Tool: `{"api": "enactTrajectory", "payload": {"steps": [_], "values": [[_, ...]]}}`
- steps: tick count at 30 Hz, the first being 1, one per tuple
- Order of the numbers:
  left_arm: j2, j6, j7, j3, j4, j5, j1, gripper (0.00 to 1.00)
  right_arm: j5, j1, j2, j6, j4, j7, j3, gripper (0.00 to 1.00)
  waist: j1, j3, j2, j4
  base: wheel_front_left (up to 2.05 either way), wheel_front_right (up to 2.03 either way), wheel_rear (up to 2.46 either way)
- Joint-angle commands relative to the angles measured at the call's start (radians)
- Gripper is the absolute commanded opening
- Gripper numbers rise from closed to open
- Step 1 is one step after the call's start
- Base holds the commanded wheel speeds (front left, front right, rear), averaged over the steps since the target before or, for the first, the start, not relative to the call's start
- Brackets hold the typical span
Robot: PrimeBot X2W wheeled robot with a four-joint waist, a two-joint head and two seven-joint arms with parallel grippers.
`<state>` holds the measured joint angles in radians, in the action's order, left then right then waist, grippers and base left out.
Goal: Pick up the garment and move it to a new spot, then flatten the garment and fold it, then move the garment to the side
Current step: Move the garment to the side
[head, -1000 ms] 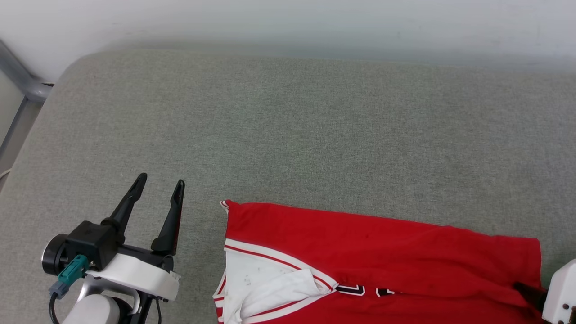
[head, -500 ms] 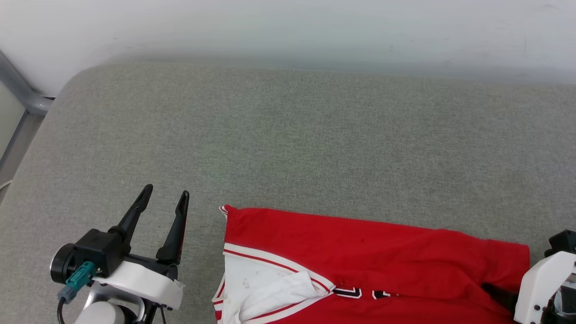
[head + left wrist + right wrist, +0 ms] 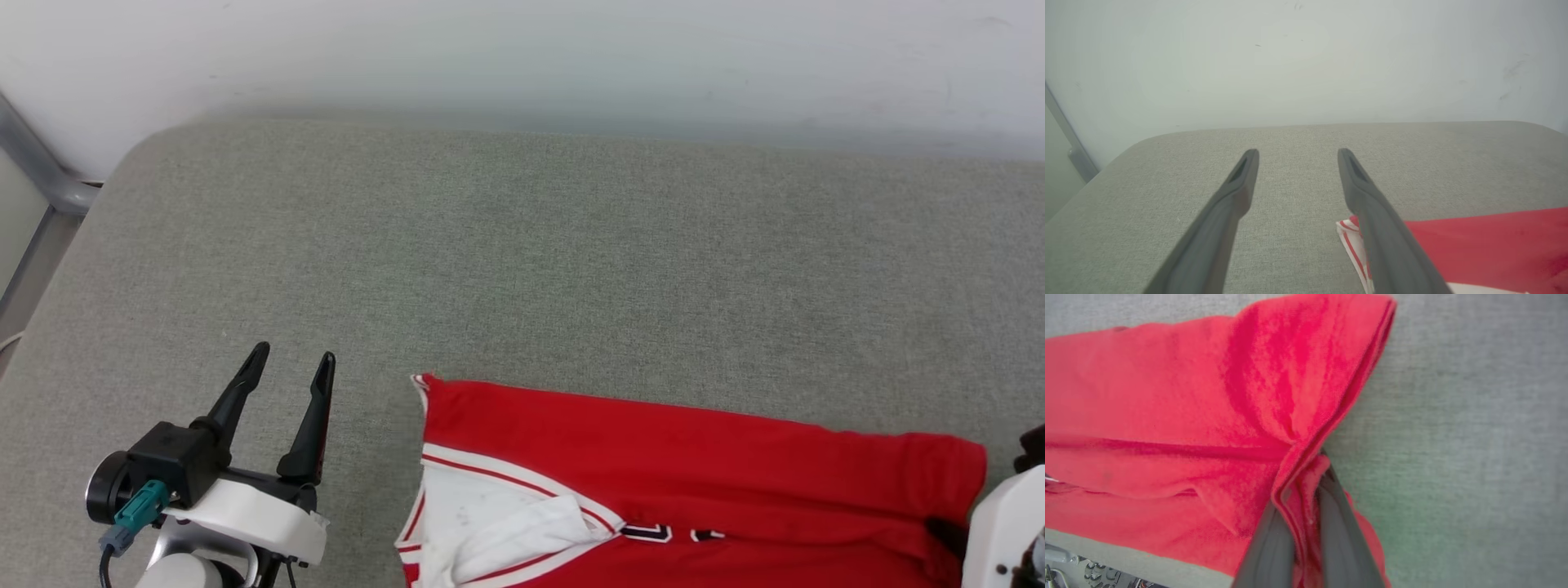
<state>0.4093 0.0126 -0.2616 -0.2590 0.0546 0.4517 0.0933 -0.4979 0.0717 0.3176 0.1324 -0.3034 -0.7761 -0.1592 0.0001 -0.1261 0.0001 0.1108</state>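
Right claw [image 3: 1304,498]: clenched on a bunched fold at the right-hand end of the garment [image 3: 694,457]; the right wrist view shows several red layers pinched between the fingers.
Left claw [image 3: 294,353]: released, fingers spread, poised over bare fabric just beside the garment's left corner; no cloth contact.
Garment location: lying on the grey padded surface [image 3: 522,245], along its near side, stretched left to right. A white sleeve [image 3: 490,523] is folded over at the left end, and the dark lettering [image 3: 661,533] is partly in view.
Step in hand (judged): single-point grasp made for the pick-up and move.
Hazard 1, slip: the pinch sits close to the hem. A quick lift could pull the thin layers out from between the fingers.
Hazard 2, uneven layers: the claw may hold some layers and not others. The loose ones would sag and twist the garment.
Hazard 3, drag: with one end gripped, the far end and the sleeve would trail across the rough surface and could bunch or roll under.
Hazard 4, creasing: the existing fold near the grip may set deeper under tension and make flattening harder.
Hazard 5, edge loss: the garment lies near the front edge, so a pull towards the robot could drop it off the surface.
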Motion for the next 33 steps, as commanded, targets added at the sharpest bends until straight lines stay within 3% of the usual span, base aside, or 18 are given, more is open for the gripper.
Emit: {"api": "enactTrajectory", "payload": {"steps": [1, 11, 17, 23, 33], "values": [[-0.004, 0.003, -0.005, 0.001, 0.001, -0.005, -0.009, 1.0, 0.017, -0.009, 0.02, -0.003, -0.02, 0.003, -0.015, 0.0, -0.0001, 0.001, -0.0001, -0.002, 0.0, 0.0, 0.0], [-0.021, 0.022, -0.005, 0.013, 0.02, -0.014, -0.013, 1.0, 0.139, 0.037, 0.111, -0.003, -0.07, 0.076, -0.127, 0.0, -0.0001, 0.015, -0.0001, -0.015, 0.0, 0.0, 0.0], [-0.032, 0.029, -0.005, 0.026, 0.031, -0.017, -0.029, 1.0, 0.145, 0.033, 0.132, -0.003, -0.082, 0.078, -0.14, 0.0, -0.0001, 0.049, -0.0001, -0.023, 0.0, 0.0, 0.0], [-0.044, 0.035, -0.005, 0.041, 0.035, -0.017, -0.062, 1.0, 0.101, -0.001, 0.106, -0.002, -0.007, 0.043, -0.097, 0.0, -0.0001, 0.093, -0.0001, -0.039, 0.0, 0.0, 0.0], [-0.061, 0.044, -0.005, 0.061, 0.035, -0.025, -0.095, 1.0, 0.05, -0.099, 0.045, -0.002, 0.226, -0.056, 0.008, 0.0, -0.0001, 0.136, -0.0001, -0.048, 0.0, 0.0, 0.0]]}}
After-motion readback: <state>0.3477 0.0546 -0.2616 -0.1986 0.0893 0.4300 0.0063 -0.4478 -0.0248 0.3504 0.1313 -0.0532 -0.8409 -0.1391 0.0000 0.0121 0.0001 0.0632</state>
